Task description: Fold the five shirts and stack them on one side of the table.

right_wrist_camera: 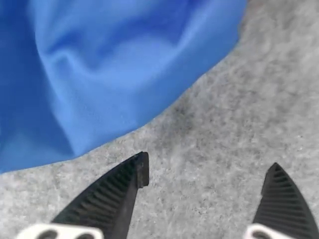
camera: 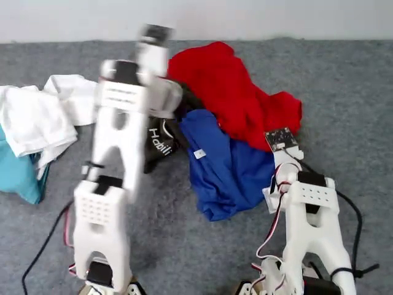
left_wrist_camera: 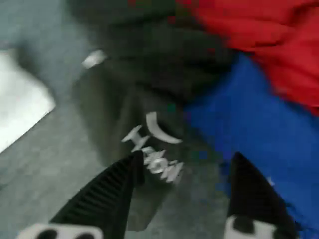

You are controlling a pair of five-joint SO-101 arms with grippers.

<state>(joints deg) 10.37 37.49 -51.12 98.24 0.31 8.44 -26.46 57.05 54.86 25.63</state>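
Jaws stand spread on both arms, the left gripper (left_wrist_camera: 187,158) above the black shirt (left_wrist_camera: 149,74) mid-table, the right gripper (right_wrist_camera: 208,163) above the grey table (right_wrist_camera: 224,99) beside the blue shirt (right_wrist_camera: 99,74), which touches the red shirt (camera: 233,92).

**A robotics test bench, by every sign**

Look down from the high view with me: your table is covered edge to edge in grey felt (camera: 356,92), and a plain white wall (camera: 276,18) runs along the top of the frame. At lower left stands the left arm (camera: 113,153), all white plastic shell. At lower right is the right arm (camera: 310,215), with red and white wires (camera: 277,203) looping bare down its side and an uncovered circuit board (camera: 282,140) at its wrist. A black cable (camera: 46,243) trails off towards the bottom left corner. Shirts (camera: 233,92) lie heaped at centre frame. That's a lab or a hobby bench; which of the two, you can't tell.
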